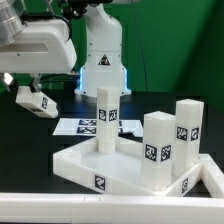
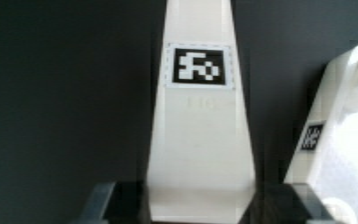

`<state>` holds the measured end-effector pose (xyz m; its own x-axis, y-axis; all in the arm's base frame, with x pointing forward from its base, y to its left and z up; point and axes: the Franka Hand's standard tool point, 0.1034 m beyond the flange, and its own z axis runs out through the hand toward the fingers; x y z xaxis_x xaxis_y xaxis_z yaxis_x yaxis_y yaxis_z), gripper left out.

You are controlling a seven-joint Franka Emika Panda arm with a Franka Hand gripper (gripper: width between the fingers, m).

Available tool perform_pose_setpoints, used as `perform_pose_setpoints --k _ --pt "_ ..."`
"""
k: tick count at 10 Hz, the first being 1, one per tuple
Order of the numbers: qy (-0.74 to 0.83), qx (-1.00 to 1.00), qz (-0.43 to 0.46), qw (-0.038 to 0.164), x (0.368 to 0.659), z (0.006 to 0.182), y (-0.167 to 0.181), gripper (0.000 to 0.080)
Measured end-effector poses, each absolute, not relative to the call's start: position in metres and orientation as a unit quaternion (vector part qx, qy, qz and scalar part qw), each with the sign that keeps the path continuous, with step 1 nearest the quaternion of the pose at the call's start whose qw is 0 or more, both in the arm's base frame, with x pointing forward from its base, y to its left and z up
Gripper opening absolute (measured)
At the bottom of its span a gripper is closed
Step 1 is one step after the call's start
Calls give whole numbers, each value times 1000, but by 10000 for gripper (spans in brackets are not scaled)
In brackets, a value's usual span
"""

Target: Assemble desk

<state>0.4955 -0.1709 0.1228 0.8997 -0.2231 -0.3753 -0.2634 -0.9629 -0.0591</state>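
Gripping one square leg (image 2: 197, 130) near its upper end, the gripper (image 2: 197, 207) has its dark fingers (image 2: 123, 205) set narrow against the leg's two sides, and the tagged length reaches away from the wrist over the dark table. In the exterior view this looks to be the tilted white block (image 1: 33, 100) hanging under the arm at the exterior view's left, clear of the table and well apart from the rest of the desk. Beyond it the desk top (image 1: 78, 163) lies flat with three legs standing upright on it: one alone (image 1: 107, 112) toward the back, two close together (image 1: 158, 148) (image 1: 188, 125) at the exterior view's right. Behind them lies the marker board (image 1: 84, 127). I judge the step in hand to be carrying the fourth leg; the next move calls for turning it upright, lining it up over the vacant corner and seating it squarely
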Motion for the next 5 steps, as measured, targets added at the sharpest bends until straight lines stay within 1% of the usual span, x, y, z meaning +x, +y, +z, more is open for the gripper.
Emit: perform_pose_setpoints --k 1,3,4,5 --pt "125 -980 148 45 501 124 -172 279" --pt "118 -988 96 40 511 141 -159 279" --pt "111 -992 50 26 526 149 -157 280" --pt "105 -994 6 12 532 152 -155 280"
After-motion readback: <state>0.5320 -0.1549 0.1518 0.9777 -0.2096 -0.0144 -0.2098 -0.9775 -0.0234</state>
